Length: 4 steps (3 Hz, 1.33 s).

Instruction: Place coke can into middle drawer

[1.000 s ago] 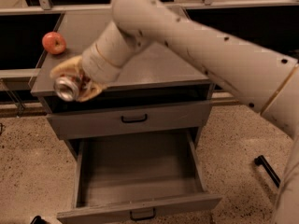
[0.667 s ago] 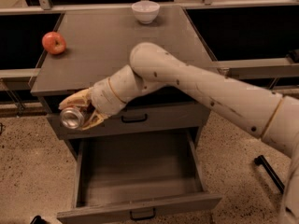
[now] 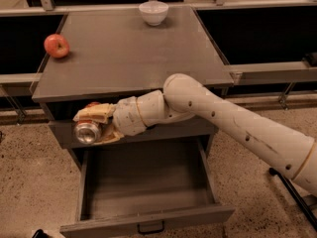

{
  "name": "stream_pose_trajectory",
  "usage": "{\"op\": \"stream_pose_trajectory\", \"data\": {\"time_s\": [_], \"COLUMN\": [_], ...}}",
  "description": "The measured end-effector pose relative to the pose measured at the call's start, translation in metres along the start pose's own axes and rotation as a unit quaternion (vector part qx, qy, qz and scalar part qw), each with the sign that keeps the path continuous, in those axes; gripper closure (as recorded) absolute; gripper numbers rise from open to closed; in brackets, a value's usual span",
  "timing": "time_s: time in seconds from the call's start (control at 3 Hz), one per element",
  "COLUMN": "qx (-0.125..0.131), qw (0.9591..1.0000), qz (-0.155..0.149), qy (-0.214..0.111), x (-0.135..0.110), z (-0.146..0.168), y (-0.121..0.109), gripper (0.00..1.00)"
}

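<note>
The tan two-finger pincer [image 3: 94, 126] clasps a small red coke can [image 3: 87, 132], silver end outward, before the grey desk [image 3: 129, 53] front, above the left edge of the open grey-brown middle drawer [image 3: 148, 182]. Carrying step, it seems; next, probably shift right, lower, release.

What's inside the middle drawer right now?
Nothing visible: the middle drawer shows only bare floor. Its back left corner is visible just below the gripper, which holds the coke can above it.
</note>
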State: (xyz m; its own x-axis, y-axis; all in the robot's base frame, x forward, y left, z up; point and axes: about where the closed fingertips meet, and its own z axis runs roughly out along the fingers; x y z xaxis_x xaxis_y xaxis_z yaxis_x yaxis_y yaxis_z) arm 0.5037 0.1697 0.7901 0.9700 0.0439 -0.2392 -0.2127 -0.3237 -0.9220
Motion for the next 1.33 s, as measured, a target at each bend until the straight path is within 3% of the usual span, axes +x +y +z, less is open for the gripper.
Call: {"op": "stream_pose_trajectory", "data": {"time_s": [0.33,0.67,1.0,1.33], "qx": [-0.016,0.0,0.059,0.053], "qw": [0.9998,0.9999,0.9982,0.9986], "qz": [-0.01,-0.013,-0.003,-0.005], "qy": [0.003,0.008,0.004,0.005], "x": [0.001,-0.001,0.004,0.004], "z": [0.009,0.013,-0.01,-0.01], "y": [0.003,0.058,0.185,0.185], "gripper": [1.0,1.0,1.0,1.0]}}
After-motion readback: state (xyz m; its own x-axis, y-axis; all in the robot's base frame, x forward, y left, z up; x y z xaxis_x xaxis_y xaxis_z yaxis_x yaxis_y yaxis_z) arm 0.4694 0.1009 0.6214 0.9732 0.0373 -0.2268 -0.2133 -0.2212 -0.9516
